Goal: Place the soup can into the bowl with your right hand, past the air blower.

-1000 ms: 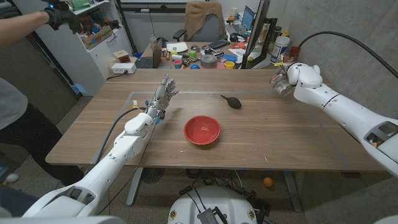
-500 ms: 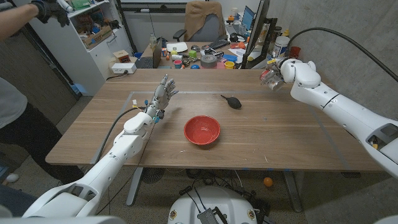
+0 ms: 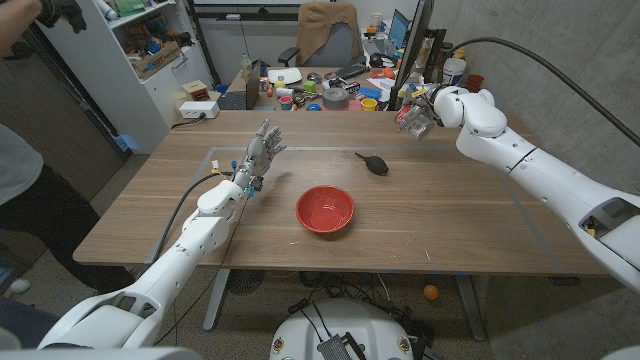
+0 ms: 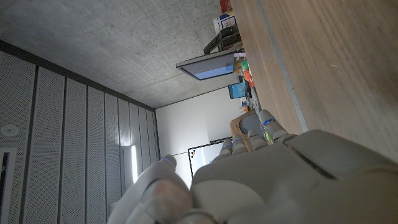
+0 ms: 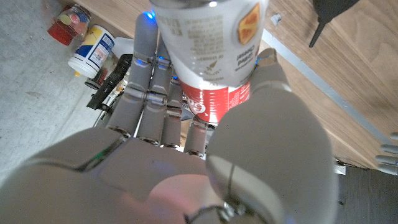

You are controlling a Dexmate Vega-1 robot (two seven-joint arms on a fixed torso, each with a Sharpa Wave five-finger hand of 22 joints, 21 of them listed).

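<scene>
My right hand holds the soup can in the air over the table's far right part, beyond and to the right of the black air blower. In the right wrist view the red and white soup can sits between the fingers and thumb, with the air blower beyond it. The red bowl stands empty at the table's middle, nearer than the blower. My left hand stands at the table's left with its fingers apart and pointing level, away from me, holding nothing.
The wooden table has a taped rectangle on it. Behind its far edge stands a cluttered desk with a chair, a monitor and bottles. A person stands at the left edge, arm stretched toward a shelf.
My right hand has carried the soup can leftward and a little farther back, closer to the air blower. The person's arm has drawn toward the left. My left hand has stayed still.
</scene>
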